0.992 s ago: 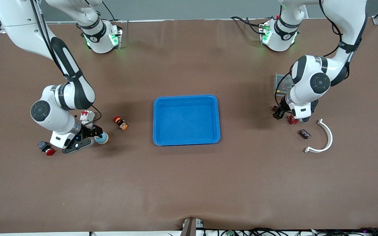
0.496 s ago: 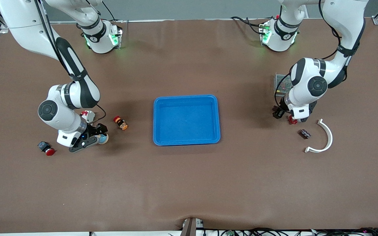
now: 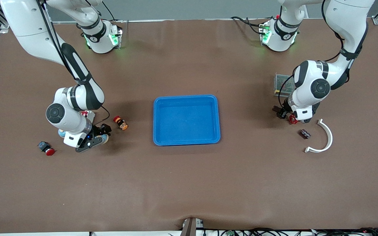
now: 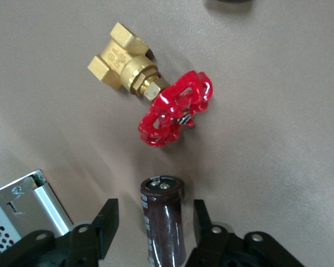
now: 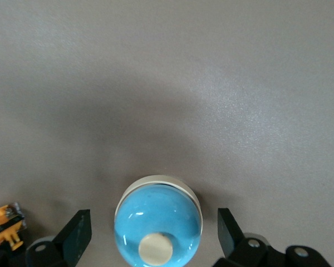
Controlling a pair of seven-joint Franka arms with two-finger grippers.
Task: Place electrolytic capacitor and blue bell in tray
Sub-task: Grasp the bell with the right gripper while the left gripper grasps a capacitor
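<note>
The blue bell (image 5: 156, 208), glossy blue with a cream knob, stands on the table between the fingers of my right gripper (image 5: 153, 228), which is open with a gap on each side. From the front the bell (image 3: 104, 140) shows at the right gripper's fingers, on the side toward the tray. The electrolytic capacitor (image 4: 162, 217), a dark brown cylinder, lies between the open fingers of my left gripper (image 4: 155, 214), untouched. In the front view the left gripper (image 3: 281, 112) hides most of it. The blue tray (image 3: 186, 97) sits mid-table, with nothing in it.
A red-handled brass valve (image 4: 175, 108) lies just past the capacitor, and a perforated metal box (image 3: 282, 83) sits beside it. A small dark part (image 3: 304, 133) and a white curved piece (image 3: 323, 137) lie nearby. An orange part (image 3: 120, 123) and a red push button (image 3: 47, 148) lie near the bell.
The right arm's wrist has swung toward the tray while its fingers stay round the bell. The left arm's wrist has shifted slightly toward its own end, and its fingers have narrowed.
</note>
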